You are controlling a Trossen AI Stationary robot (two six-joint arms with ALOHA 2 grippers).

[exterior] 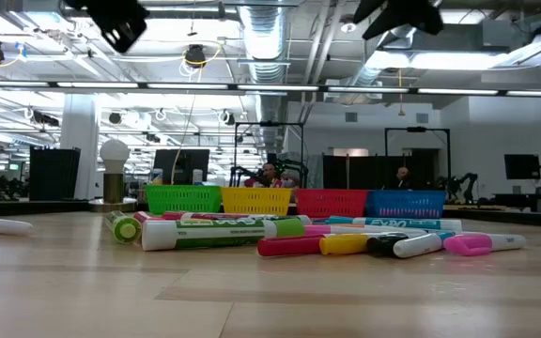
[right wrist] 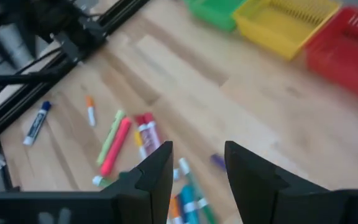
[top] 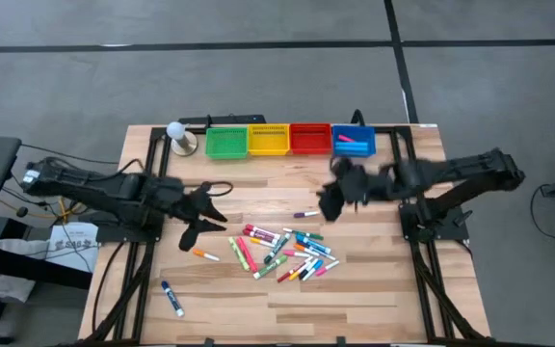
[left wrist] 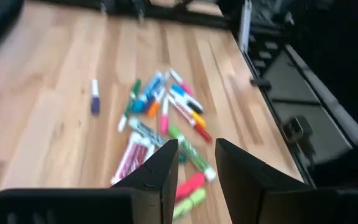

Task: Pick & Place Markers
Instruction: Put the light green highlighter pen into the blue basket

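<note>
Markers [top: 282,253], short capped pens in many colours, lie piled mid-table; both the right gripper [right wrist: 197,163] and left gripper [left wrist: 196,163] hover empty, fingers narrowly parted. You risk pinching two crossed pens together.

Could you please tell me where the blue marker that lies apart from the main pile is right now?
In the high view, the blue marker lies alone near the table's front left corner, below the orange marker and left of the marker pile.

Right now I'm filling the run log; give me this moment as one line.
left gripper: open, empty, above markers | right gripper: open, empty, near pile | blue bin: holds markers
</note>
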